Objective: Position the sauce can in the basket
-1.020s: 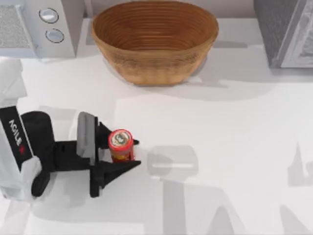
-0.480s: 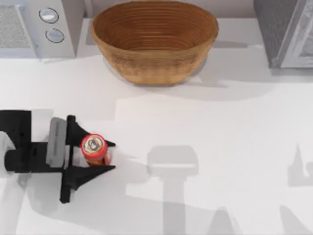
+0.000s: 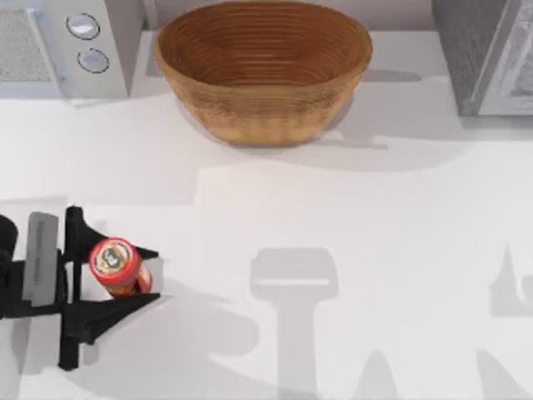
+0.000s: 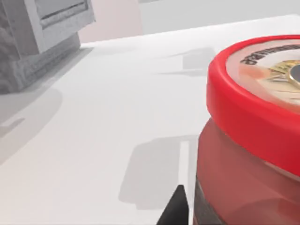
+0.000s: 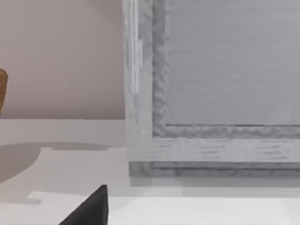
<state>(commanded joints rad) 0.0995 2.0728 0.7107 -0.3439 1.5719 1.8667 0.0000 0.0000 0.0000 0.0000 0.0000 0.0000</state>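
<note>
At the top view's far left edge, toward the front of the white table (image 3: pixel 350 217): left gripper (image 3: pixel 125 279), black, fingers reaching rightward and closed around the sauce can (image 3: pixel 117 267). One finger (image 3: pixel 141 252) behind the can, the other (image 3: pixel 121 307) in front of it, both pressed to its sides. Can's long axis close to vertical but leaning, with the round red-rimmed lid (image 3: pixel 111 257) turned up toward the camera and the red body with its yellow-orange band trailing off to the lower right beneath it. A dark shadow stretching rightward across the table from can and gripper; whether the can's base touches the surface, impossible to tell.

Seen from the left wrist, very near: red lid rim and printed lid face of the can (image 4: pixel 253 117), translucent red wall below, a black fingertip (image 4: pixel 176 208) just beside it.

Well apart from the can, at the back middle of the table: the basket (image 3: pixel 265 125), oval, brown, ribbed, open side up. At the back left corner, a grey appliance with two round knobs (image 3: pixel 71 46); at the back right corner, a grey box-like cabinet (image 3: pixel 483 54).

From the right wrist: one black fingertip (image 5: pixel 91 208) of the right gripper low in view, facing the grey cabinet (image 5: pixel 215 84), a sliver of the basket (image 5: pixel 2 89) at the edge; opening of this gripper impossible to tell.
</note>
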